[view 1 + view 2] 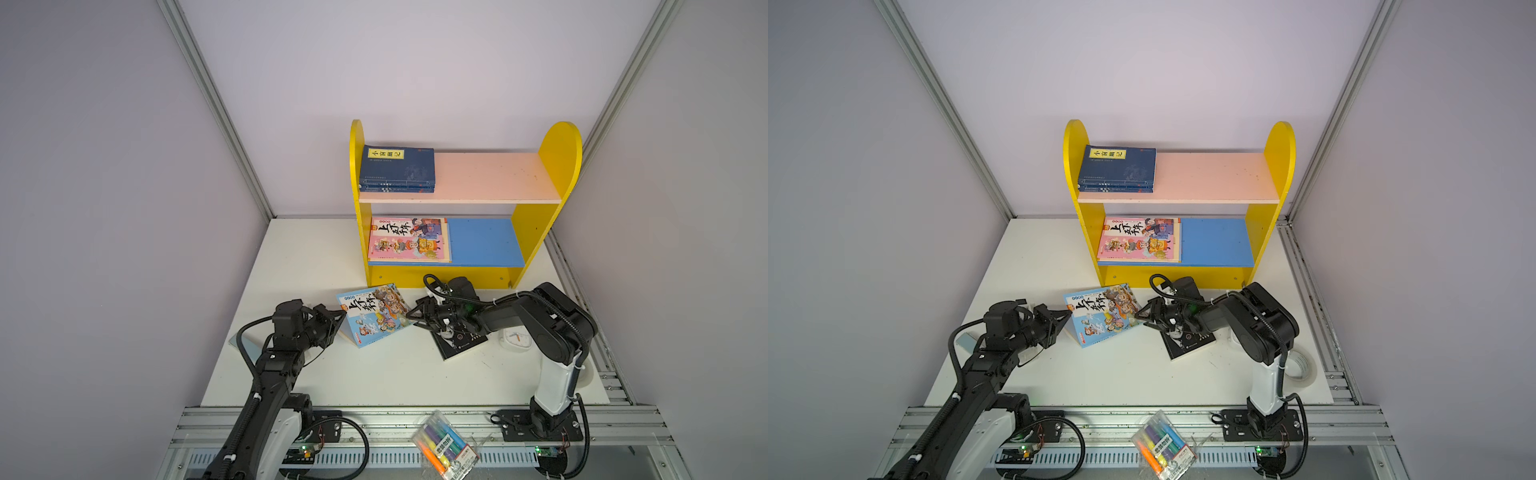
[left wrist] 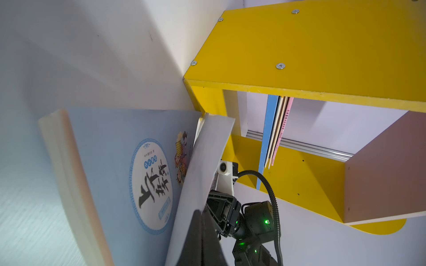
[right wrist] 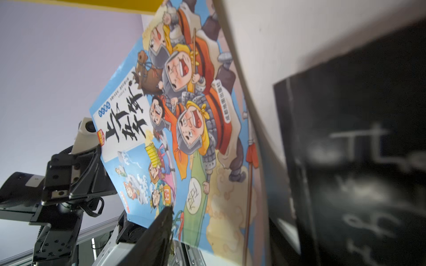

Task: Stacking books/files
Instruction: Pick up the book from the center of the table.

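Observation:
A blue cartoon book [image 1: 374, 313] [image 1: 1102, 313] lies with its front cover lifted on the white table, in front of the shelf. My left gripper [image 1: 343, 318] [image 2: 200, 211] is shut on the cover at its left edge. My right gripper [image 1: 411, 316] is open at the book's right edge, one finger [image 3: 161, 228] lying over the cover [image 3: 161, 138]. A black book with a portrait [image 1: 461, 343] [image 3: 357, 161] lies under the right wrist. Navy books [image 1: 399, 168] are stacked on the top shelf. A pink cartoon book [image 1: 409, 240] tops a stack on the lower shelf.
The yellow shelf unit [image 1: 557, 158] stands at the back, the right half of both boards bare. A white clock [image 1: 515, 338] and a tape roll [image 1: 1302, 365] lie by the right arm. A marker pack [image 1: 446, 446] rests on the front rail. Something pale blue [image 1: 245, 343] shows under the left arm.

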Robot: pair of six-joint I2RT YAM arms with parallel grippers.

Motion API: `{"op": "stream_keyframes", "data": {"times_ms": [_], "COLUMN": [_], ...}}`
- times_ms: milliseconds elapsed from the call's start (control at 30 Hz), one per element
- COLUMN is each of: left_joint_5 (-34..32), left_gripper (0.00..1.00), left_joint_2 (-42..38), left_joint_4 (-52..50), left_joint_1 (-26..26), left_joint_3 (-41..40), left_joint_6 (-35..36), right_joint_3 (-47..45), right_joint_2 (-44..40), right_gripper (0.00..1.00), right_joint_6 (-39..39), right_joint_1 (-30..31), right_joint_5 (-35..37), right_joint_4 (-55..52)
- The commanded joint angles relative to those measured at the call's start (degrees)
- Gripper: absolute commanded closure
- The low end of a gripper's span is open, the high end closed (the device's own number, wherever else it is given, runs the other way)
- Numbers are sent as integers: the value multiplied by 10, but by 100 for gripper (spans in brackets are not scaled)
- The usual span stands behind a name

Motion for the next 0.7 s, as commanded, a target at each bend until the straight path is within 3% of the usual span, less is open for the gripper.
{"op": "stream_keyframes", "data": {"times_ms": [0, 233, 433, 667], "left_joint_5": [15, 16, -5, -31], "left_gripper": [100, 100, 100, 100], "left_joint_2": [-10, -28, -30, -29], "left_joint_4": [-4, -25, -34, -50], "left_joint_1": [2, 4, 4, 3], "left_joint_3": [-10, -41, -65, -79], "left_joint_6": [3, 16, 35, 61], "right_joint_3": [13, 52, 60, 48], "right_joint_2": [6, 7, 11, 6], "right_gripper": [44, 50, 63, 86], "right_joint_6": [-12, -62, -86, -91], "right_joint_1": [-8, -10, -10, -9], "right_joint_5": [55, 56, 44, 27], "right_joint_4": [-60, -139, -154, -92]}}
